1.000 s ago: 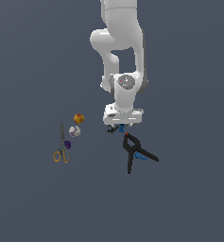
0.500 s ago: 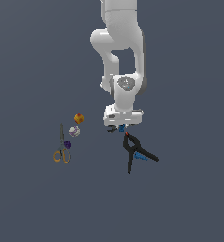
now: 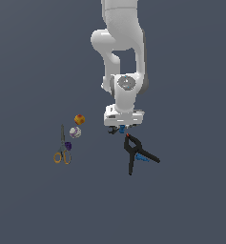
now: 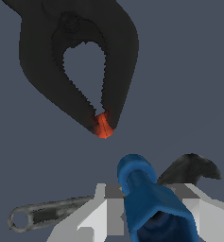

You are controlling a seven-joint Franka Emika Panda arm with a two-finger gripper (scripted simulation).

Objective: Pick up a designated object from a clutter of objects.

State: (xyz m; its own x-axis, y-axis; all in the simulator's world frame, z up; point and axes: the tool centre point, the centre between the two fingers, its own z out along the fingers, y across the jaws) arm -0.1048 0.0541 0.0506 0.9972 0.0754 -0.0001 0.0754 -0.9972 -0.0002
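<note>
The designated object, a deep-blue knobby bolt (image 4: 146,198), sits between my gripper's (image 4: 149,189) pale fingers (image 4: 106,208) and fills the gap between them. In the exterior view the gripper (image 3: 122,128) hangs low under the white hand, with the blue bolt (image 3: 121,129) at its tips. The black clamp (image 3: 136,155) with its red tip (image 4: 103,126) lies just beyond the fingers. The black wrench-like tool (image 4: 47,215) lies under the fingers, partly hidden.
At the exterior view's left lie the orange-handled scissors (image 3: 62,150), an orange ball (image 3: 79,119), a white-purple ball (image 3: 75,132) and a purple bit (image 3: 67,145). A thin pale-blue sliver (image 3: 143,158) lies between the clamp's handles.
</note>
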